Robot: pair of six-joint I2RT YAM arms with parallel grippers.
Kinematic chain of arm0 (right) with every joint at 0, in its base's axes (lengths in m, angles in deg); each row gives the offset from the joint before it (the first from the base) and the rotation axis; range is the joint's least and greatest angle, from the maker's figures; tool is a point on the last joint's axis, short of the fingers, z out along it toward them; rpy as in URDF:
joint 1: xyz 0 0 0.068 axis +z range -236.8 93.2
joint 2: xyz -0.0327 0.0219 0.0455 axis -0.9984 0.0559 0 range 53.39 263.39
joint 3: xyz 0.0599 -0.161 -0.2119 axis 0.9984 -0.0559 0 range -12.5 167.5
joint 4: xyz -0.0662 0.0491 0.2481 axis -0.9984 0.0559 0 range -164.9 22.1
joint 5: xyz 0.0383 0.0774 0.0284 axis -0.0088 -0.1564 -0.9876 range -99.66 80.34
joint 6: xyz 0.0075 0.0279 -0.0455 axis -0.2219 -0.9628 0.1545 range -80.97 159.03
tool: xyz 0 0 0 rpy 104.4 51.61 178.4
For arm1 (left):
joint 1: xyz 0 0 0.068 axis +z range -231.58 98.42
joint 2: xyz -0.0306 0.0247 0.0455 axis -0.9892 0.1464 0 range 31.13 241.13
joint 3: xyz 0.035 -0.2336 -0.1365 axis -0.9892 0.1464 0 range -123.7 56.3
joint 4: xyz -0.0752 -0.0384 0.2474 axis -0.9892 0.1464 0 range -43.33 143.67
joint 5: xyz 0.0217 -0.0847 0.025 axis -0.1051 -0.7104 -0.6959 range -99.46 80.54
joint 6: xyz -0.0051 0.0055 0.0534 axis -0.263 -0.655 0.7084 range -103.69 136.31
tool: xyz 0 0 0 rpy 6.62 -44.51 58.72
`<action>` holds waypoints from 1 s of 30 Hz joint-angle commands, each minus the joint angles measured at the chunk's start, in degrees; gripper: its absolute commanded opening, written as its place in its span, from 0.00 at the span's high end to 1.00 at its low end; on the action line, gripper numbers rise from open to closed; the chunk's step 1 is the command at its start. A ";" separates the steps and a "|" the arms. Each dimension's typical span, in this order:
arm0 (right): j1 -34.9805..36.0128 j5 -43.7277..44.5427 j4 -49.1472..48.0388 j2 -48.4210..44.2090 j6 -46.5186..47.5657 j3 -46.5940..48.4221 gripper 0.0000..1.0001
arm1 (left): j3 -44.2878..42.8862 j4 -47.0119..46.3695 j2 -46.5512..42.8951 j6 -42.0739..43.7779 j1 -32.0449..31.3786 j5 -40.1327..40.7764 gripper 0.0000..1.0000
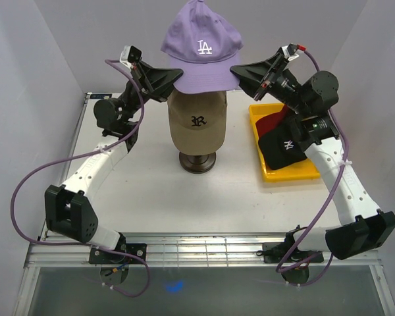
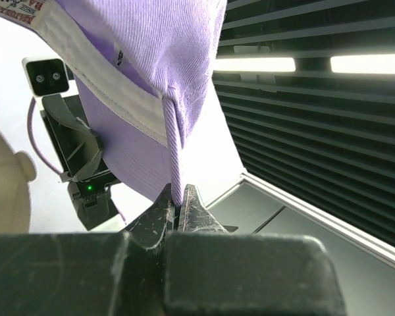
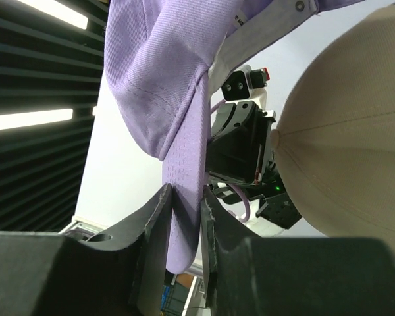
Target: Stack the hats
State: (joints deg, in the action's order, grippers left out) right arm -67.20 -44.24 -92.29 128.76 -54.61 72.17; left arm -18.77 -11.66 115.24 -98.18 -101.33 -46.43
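Observation:
The lavender "LA" hat (image 1: 201,46) hangs in the air just above the tan "R" hat (image 1: 197,122), which sits on the mannequin head. My left gripper (image 1: 178,78) is shut on the lavender hat's left edge; the left wrist view shows a fabric seam (image 2: 174,151) pinched at the fingertips (image 2: 178,201). On the other side, my right gripper (image 1: 236,71) has its jaws closed around the brim (image 3: 184,164), which runs down between the fingers (image 3: 184,197). The tan hat (image 3: 342,131) bulges at the right of the right wrist view.
A yellow tray (image 1: 286,176) at the right holds the black "NY" hat (image 1: 286,146) and a red hat (image 1: 274,120) behind it. The mannequin's dark round base (image 1: 197,161) stands mid-table. White walls close in the back and sides.

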 commanded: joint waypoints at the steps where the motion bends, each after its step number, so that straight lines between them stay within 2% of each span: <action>1: 0.97 -1.88 -1.16 -1.90 4.34 -2.04 0.89 | 1.59 -4.16 -4.22 -2.92 0.59 -2.40 1.00; 11: 4.48 -1.45 4.54 -3.48 14.01 -3.63 0.92 | 4.14 -2.15 -6.16 -2.93 3.22 -6.44 1.00; 19: 6.51 -0.22 8.15 -4.80 19.72 -7.40 0.92 | 10.19 -2.05 -8.62 -2.84 4.98 -8.73 1.00; 30: 6.68 -0.39 7.28 -5.77 21.05 -12.85 0.92 | 14.69 -3.55 -8.88 -2.84 5.86 -9.79 1.00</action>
State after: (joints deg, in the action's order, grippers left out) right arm -61.98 -40.97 -86.62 123.21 -38.48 60.73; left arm -4.04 -12.46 108.16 -98.16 -95.04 -55.87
